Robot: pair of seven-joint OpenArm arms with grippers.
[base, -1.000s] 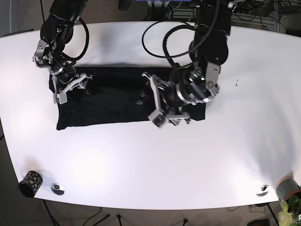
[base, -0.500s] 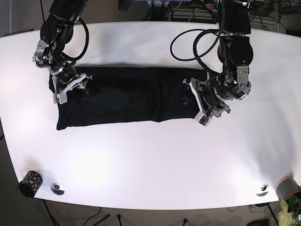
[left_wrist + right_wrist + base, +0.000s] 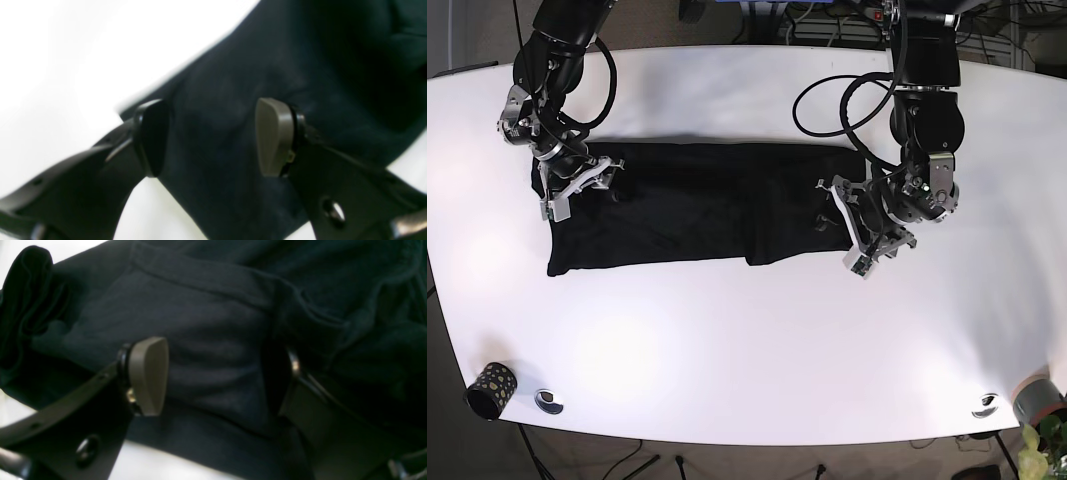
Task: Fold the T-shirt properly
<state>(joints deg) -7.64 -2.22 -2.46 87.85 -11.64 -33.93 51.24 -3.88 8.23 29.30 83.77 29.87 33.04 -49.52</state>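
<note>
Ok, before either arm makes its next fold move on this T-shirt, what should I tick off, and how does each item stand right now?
1. Left gripper open over cloth: ok, jaws apart, nothing pinched.
2. Right gripper open at the other end: ok, fabric between the jaws, not clamped.
3. T-shirt lying flat: not ok, bunched folds show in the right wrist view.
4. Shirt fully on the table: ok.
5. Fingertips touching cloth: cannot tell.
</note>
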